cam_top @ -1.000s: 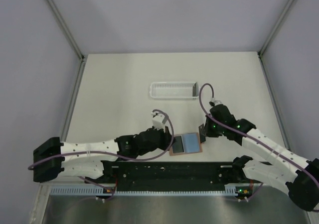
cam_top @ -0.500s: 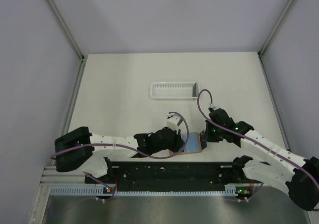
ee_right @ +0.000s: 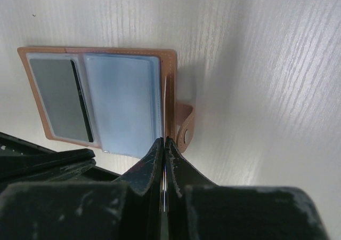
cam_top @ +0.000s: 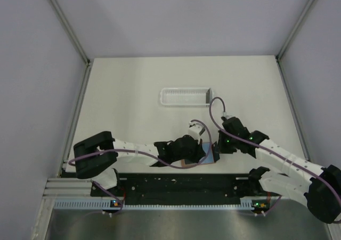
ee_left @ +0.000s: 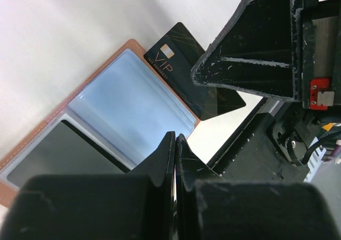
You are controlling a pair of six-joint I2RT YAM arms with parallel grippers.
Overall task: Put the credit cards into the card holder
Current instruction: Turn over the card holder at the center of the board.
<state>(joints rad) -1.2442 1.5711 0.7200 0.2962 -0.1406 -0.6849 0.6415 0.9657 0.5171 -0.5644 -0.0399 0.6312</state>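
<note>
Our right claw [ee_right: 163, 144] pinches a black card [ee_left: 178, 58] lettered "VIP" at the blue pocket's edge of the open wallet [ee_left: 125, 98]; our left claw [ee_left: 175, 145], pressed shut, hangs above that wallet.

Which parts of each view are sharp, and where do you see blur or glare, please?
Left wrist: the black card with its VIP lettering is crisp, the left gripper is a dark blur, and the table is bright and featureless. Right wrist: the card holder is sharp, with a streaky sheen on the table beside it. Top external: soft, even light, no hard shadows.
</note>
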